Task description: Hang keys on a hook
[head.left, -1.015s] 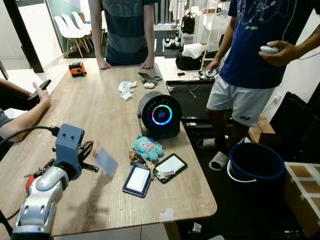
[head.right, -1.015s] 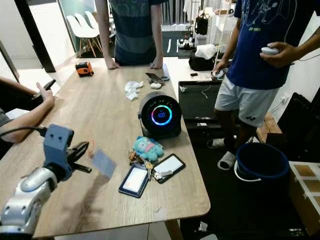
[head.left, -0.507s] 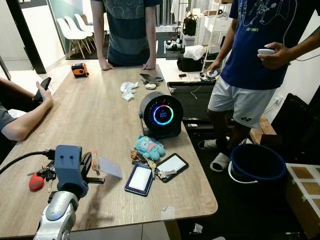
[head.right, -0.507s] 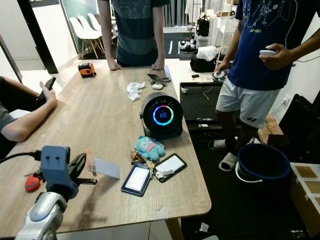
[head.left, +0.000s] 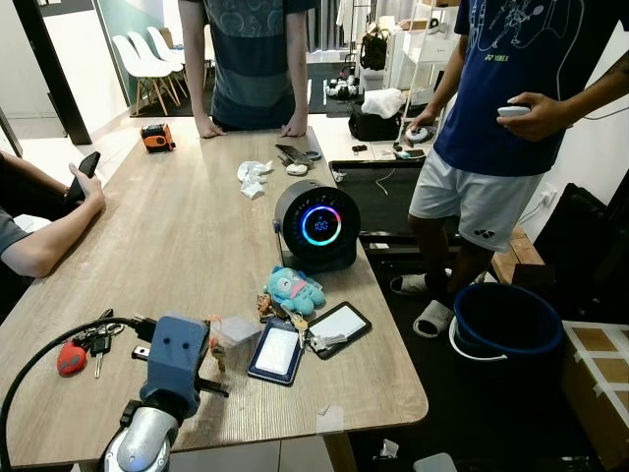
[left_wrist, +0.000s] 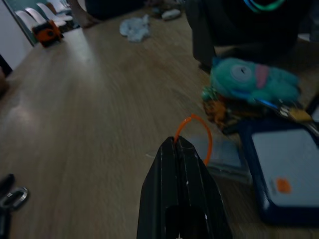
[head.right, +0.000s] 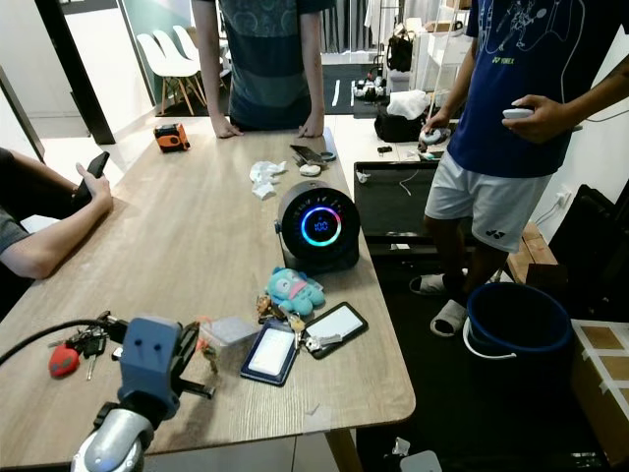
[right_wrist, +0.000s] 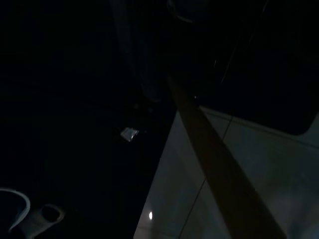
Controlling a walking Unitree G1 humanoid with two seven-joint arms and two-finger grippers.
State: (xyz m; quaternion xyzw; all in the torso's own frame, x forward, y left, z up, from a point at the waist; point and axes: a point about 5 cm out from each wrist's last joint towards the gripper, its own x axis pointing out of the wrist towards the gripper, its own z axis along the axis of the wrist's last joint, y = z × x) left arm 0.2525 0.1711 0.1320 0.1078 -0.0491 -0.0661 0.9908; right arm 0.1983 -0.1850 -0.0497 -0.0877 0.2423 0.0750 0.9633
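My left gripper (head.left: 212,352) is low over the wooden table (head.left: 177,226) near its front edge, shut on a thin orange loop (left_wrist: 193,130). The loop carries a clear plastic tag (head.left: 236,328) that lies against the table beside a blue card holder (head.left: 276,350). In the left wrist view the black fingers (left_wrist: 172,164) are pressed together on the loop, with the tag (left_wrist: 224,155) just beyond them. A bunch of keys with a red fob (head.left: 77,352) lies on the table left of the gripper. More keys (head.left: 295,321) sit by a teal plush toy (head.left: 290,289).
A round black device with a glowing ring (head.left: 316,224) stands mid-table, and a black card holder (head.left: 337,324) lies near the right edge. People stand at the far end and on the right; a seated person's arm (head.left: 44,246) rests at the left. A blue bucket (head.left: 504,320) is on the floor.
My left gripper has moved right and down with the orange loop, so the clear tag now rests by the blue card holder. The red-fob keys have come into the open.
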